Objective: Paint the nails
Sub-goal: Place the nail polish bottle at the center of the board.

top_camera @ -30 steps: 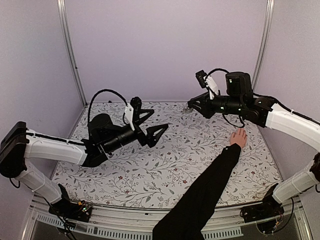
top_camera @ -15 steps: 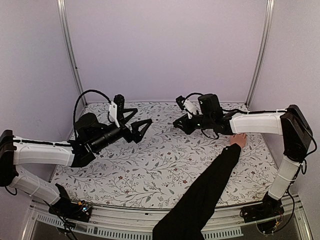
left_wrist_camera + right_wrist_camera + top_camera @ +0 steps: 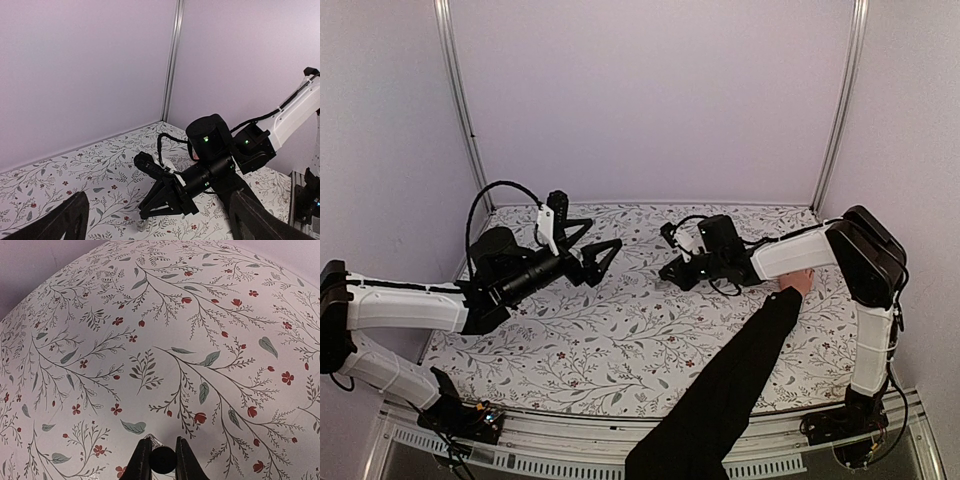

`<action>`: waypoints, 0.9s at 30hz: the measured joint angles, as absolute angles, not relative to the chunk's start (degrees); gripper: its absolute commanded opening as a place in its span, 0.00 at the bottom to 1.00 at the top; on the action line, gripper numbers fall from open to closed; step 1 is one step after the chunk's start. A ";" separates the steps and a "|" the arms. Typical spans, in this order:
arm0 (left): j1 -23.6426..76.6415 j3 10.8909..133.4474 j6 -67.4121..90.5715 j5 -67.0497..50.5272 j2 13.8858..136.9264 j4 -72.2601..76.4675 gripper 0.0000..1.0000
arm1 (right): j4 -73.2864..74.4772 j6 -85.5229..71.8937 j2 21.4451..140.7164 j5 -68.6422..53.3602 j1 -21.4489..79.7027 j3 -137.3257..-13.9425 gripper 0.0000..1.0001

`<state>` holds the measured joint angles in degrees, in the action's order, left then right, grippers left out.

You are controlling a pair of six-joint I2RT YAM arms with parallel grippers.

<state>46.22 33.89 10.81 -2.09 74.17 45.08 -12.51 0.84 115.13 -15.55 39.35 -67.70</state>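
Observation:
A bare hand [image 3: 798, 278] in a long black sleeve [image 3: 730, 385] rests palm down at the table's right side; its nails are too small to make out. My right gripper [image 3: 666, 272] is low over the middle of the table, left of the hand. It is shut on a small glass bottle [image 3: 141, 224] with a round black cap [image 3: 164, 460], whose base is at the cloth. My left gripper [image 3: 605, 234] hovers open and holds nothing, pointing at the right gripper from the left. Its dark fingers [image 3: 70, 217] frame the left wrist view.
A floral cloth [image 3: 620, 340] covers the table. Purple walls with metal corner posts [image 3: 460, 110] close off the back and sides. The sleeve runs diagonally from the near edge to the hand. The right arm's white link [image 3: 790, 252] passes just above the hand.
My right arm has swung left and down from above the hand to the middle of the table, still gripping the bottle. The left arm drew back left a little, then held still.

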 measured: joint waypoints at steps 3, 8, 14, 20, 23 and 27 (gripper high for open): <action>46.15 33.89 10.81 -2.09 74.17 45.08 1.00 | -13.45 0.86 115.57 -15.55 39.35 -67.77 0.06; 46.04 33.89 10.81 -2.09 74.17 45.10 1.00 | -14.57 0.97 116.03 -15.00 39.48 -68.03 0.07; 46.04 33.89 10.81 -2.09 74.17 45.10 1.00 | -14.48 1.63 118.30 -12.32 40.38 -69.32 0.10; 46.00 33.89 10.81 -2.09 74.19 45.10 1.00 | -14.24 2.70 119.46 -10.83 41.32 -70.78 0.46; 45.95 33.89 10.83 -2.09 74.19 45.08 1.00 | -13.89 3.05 119.46 -10.81 41.56 -70.78 0.60; 45.93 33.89 11.00 -2.09 74.22 45.08 1.00 | -13.69 3.22 119.46 -10.92 41.63 -70.78 0.73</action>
<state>45.93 33.89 11.00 -2.09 74.22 45.08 -13.69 3.22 119.46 -10.92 41.63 -70.78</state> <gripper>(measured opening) 0.996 0.640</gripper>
